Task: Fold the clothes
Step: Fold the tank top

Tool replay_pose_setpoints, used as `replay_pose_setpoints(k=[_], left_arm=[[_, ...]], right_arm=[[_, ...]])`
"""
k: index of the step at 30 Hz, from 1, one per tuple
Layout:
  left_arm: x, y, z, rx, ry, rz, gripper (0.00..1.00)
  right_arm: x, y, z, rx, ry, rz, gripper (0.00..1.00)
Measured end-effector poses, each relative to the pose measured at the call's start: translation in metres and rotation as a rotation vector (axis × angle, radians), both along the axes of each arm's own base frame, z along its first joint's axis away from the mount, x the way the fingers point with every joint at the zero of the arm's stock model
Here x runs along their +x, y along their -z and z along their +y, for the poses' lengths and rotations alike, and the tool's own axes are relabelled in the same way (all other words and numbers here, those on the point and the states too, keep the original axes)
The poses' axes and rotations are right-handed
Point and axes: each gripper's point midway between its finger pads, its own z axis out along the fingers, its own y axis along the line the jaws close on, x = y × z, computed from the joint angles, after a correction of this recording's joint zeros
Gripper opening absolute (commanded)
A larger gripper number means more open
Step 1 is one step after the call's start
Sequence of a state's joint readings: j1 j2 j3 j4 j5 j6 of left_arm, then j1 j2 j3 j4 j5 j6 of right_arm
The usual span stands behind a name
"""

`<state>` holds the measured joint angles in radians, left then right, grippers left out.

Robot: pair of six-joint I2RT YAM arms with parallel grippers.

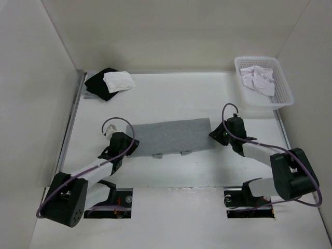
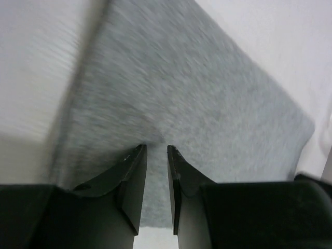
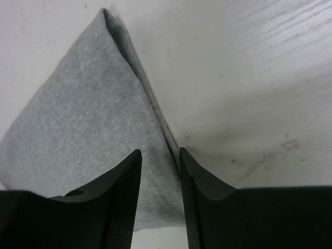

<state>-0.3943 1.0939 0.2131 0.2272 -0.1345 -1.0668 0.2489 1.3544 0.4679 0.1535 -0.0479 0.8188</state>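
The clothes (image 1: pixel 171 136) are one plain grey knit garment, lying folded into a long flat band across the middle of the table (image 1: pixel 171 98). My left gripper (image 1: pixel 129 146) hovers over the band's left end. In the left wrist view its jaws (image 2: pixel 156 151) stand a little apart, with the grey cloth (image 2: pixel 197 104) flat beneath them. My right gripper (image 1: pixel 216 134) is at the band's right end. Its jaws (image 3: pixel 160 154) are apart too, straddling the folded edge of the cloth (image 3: pixel 83 114), with nothing pinched.
A white basket (image 1: pixel 282 98) holding a pale cloth (image 1: pixel 258 79) stands at the back right. A black cloth (image 1: pixel 98 85) with a white cloth (image 1: pixel 119 81) on it lies at the back left. Walls enclose the table on three sides.
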Motion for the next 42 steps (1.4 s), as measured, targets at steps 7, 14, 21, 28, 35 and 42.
replay_pose_setpoints(k=[7, 14, 21, 28, 35, 42], left_arm=[[0.027, -0.001, 0.065, -0.029, -0.216, -0.013, 0.24], [0.034, -0.018, 0.062, -0.031, -0.182, -0.073, 0.27], [0.047, -0.069, 0.039, -0.052, -0.102, -0.225, 0.27], [0.046, -0.097, 0.020, -0.073, -0.039, -0.307, 0.27], [0.037, -0.105, -0.006, -0.081, 0.038, -0.333, 0.27], [0.024, -0.099, -0.035, -0.082, 0.129, -0.312, 0.28]], right_arm=[[-0.009, -0.012, 0.020, 0.027, -0.079, -0.032, 0.57], [-0.015, -0.004, 0.035, 0.072, -0.142, 0.001, 0.50], [-0.012, 0.003, 0.062, 0.166, -0.193, -0.005, 0.38], [-0.007, 0.010, 0.067, 0.235, -0.162, 0.009, 0.05], [-0.016, -0.041, 0.038, 0.177, -0.073, -0.143, 0.02], [-0.027, -0.117, 0.007, 0.044, -0.017, -0.318, 0.03]])
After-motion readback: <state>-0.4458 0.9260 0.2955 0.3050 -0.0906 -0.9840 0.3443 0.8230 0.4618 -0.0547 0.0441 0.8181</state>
